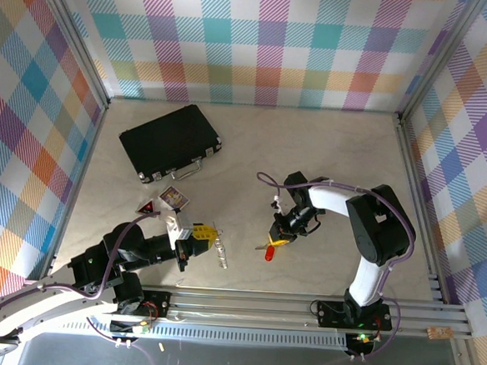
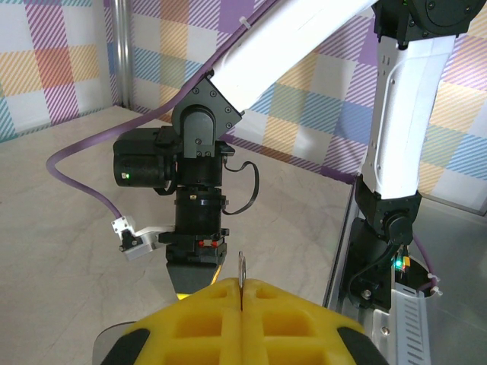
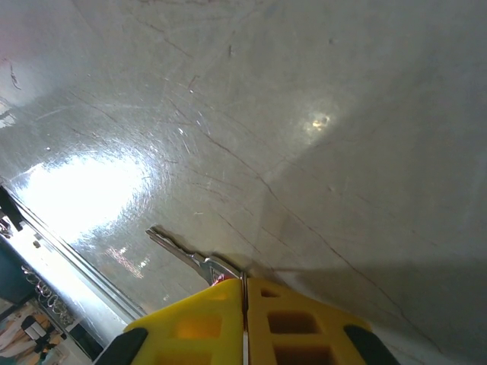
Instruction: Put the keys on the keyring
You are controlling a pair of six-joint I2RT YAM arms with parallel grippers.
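- Item: red key (image 3: 181,254), small, red plastic head, short silver blade. Loc: at R gripper (image 3: 245,295), low over the tabletop (image 1: 337,156), front-centre. The blade is seen poking out sideways from the fingertips, close to the surface. Whether it touches can't be told.
- R fingers: together, clamped on the key's head. A sliver of red is seen at the seam.
- Item: keyring (image 2: 241,268), silvery loop w/ pale chain strip (image 1: 220,254). Loc: at L gripper (image 1: 198,234), front-left, apart from the key. In the L wrist view a thin edge of the loop is seen standing up from the seam. In the top view the strip is seen trailing just beside the fingers.
- L fingers: together, clamped on the keyring's edge.
- Step in hand (judged): key gripped, not yet carried across to the ring.
- Handling notes (judged):
  - The lift is best made straight up and slowly, so the blade isn't dragged.
  - The grip sits on the head, so the hole is prob. covered. A re-grip nearer the blade may be needed before threading.
  - The ring is best held steady, w/ the key brought to it and not the reverse.
- Risks (judged): both pinches are thin, so the key may pivot and the loop may twist on contact.
- Other: black case (image 1: 171,142), far-left, well apart, not needed.
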